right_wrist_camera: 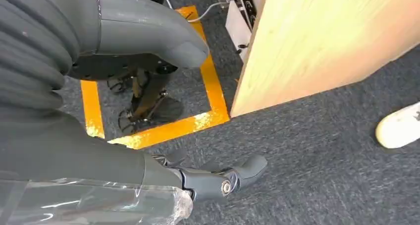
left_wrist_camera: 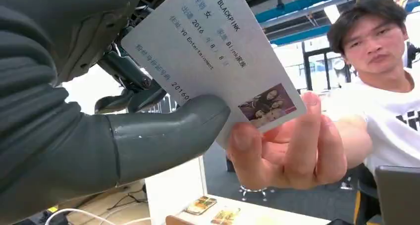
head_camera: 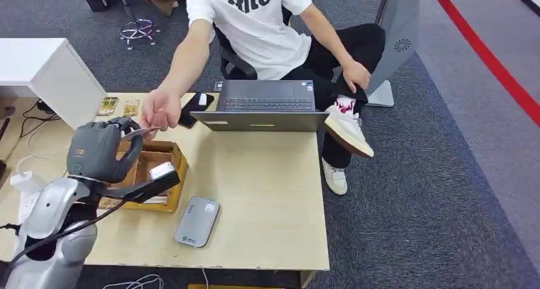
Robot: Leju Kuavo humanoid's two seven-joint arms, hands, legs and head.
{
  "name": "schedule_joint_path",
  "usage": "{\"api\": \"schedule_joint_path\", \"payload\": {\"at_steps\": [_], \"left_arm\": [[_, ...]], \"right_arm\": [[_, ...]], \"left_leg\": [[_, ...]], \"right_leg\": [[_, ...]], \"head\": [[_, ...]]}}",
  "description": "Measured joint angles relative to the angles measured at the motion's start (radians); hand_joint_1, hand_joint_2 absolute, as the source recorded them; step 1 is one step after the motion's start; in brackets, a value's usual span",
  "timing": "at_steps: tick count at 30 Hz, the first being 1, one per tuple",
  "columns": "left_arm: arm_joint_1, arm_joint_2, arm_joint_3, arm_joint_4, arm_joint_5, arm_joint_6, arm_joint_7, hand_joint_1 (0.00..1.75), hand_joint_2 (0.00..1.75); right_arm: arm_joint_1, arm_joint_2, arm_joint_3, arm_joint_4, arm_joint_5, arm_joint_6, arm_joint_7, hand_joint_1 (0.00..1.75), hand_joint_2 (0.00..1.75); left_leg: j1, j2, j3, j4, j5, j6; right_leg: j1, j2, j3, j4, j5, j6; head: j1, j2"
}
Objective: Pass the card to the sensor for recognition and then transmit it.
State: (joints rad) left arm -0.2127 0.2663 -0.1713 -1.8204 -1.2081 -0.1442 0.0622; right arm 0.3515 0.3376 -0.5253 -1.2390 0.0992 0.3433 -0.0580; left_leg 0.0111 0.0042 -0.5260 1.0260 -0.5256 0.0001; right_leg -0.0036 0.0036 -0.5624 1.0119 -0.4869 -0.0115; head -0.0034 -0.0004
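Note:
My left hand is raised above the wooden box at the table's left and holds a white card between its thumb and fingers. The card carries printed text and a small photo. A person's hand reaches over from behind the table and pinches the card's other end with thumb and fingers. The grey sensor pad lies flat on the table near the front edge, right of the box. My right hand hangs beside the table over the carpet, fingers apart and holding nothing.
An open laptop stands at the table's far edge before the seated person. A dark phone lies just left of the laptop, and loose cards lie at the far left. A white cabinet stands left. Orange floor tape marks the carpet.

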Motion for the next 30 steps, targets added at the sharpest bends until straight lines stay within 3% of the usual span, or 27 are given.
{"api": "schedule_joint_path", "payload": {"at_steps": [3, 5, 6, 7, 18, 24, 30], "left_arm": [[-0.012, 0.001, 0.013, 0.018, 0.002, -0.002, -0.004, 1.75, 1.75], [-0.014, 0.001, 0.017, 0.027, -0.001, 0.0, -0.01, 1.45, 1.75], [-0.014, 0.001, 0.018, 0.032, -0.004, 0.002, -0.012, 0.98, 1.75], [-0.014, 0.001, 0.019, 0.035, -0.007, 0.002, -0.014, 0.0, 1.75], [0.01, 0.002, 0.019, 0.047, -0.01, 0.015, -0.05, 0.0, 1.75], [0.096, 0.003, 0.019, 0.009, 0.02, 0.055, -0.13, 0.0, 1.75], [0.202, 0.075, 0.011, -0.02, 0.037, 0.027, -0.182, 0.0, 1.75]], "right_arm": [[-0.004, 0.0, -0.002, -0.001, 0.01, 0.008, 0.002, 0.0, 1.75], [-0.006, 0.0, -0.004, -0.001, 0.01, 0.01, 0.002, 0.0, 1.75], [-0.007, 0.0, -0.005, -0.001, 0.006, 0.01, 0.002, 0.0, 1.75], [-0.008, 0.0, -0.006, -0.001, 0.004, 0.009, 0.002, 0.0, 1.75], [-0.008, 0.0, -0.006, -0.011, -0.039, 0.005, 0.006, 0.0, 1.75], [0.0, 0.0, -0.007, -0.016, -0.058, -0.006, -0.002, 0.0, 1.75], [-0.002, 0.0, -0.032, -0.016, -0.045, 0.011, -0.007, 0.0, 1.75]], "left_leg": [[0.0, 0.0, 0.0, 0.0, 0.0, 0.0], [0.0, 0.0, 0.0, 0.0, 0.0, 0.0], [0.0, 0.0, 0.0, 0.0, 0.0, 0.0], [0.0, 0.0, 0.0, 0.0, 0.0, 0.0], [0.0, 0.0, 0.0, 0.0, 0.0, 0.0], [0.0, 0.0, -0.001, 0.0, 0.0, 0.0], [0.0, 0.001, -0.001, 0.0, 0.0, 0.0]], "right_leg": [[0.0, 0.0, 0.0, 0.0, 0.0, 0.0], [0.0, 0.0, 0.0, 0.0, 0.0, 0.0], [0.0, 0.0, 0.0, 0.0, 0.0, 0.0], [0.0, 0.0, 0.0, 0.0, 0.0, 0.0], [0.0, 0.0, 0.0, 0.0, 0.0, 0.0], [0.0, 0.0, 0.0, 0.0, 0.0, 0.0], [0.0, 0.001, -0.001, 0.0, 0.0, 0.0]], "head": [[0.0, 0.0], [0.0, 0.0], [0.0, 0.0], [0.0, 0.0], [0.0, 0.0], [0.0, 0.0], [0.0, 0.0]]}}
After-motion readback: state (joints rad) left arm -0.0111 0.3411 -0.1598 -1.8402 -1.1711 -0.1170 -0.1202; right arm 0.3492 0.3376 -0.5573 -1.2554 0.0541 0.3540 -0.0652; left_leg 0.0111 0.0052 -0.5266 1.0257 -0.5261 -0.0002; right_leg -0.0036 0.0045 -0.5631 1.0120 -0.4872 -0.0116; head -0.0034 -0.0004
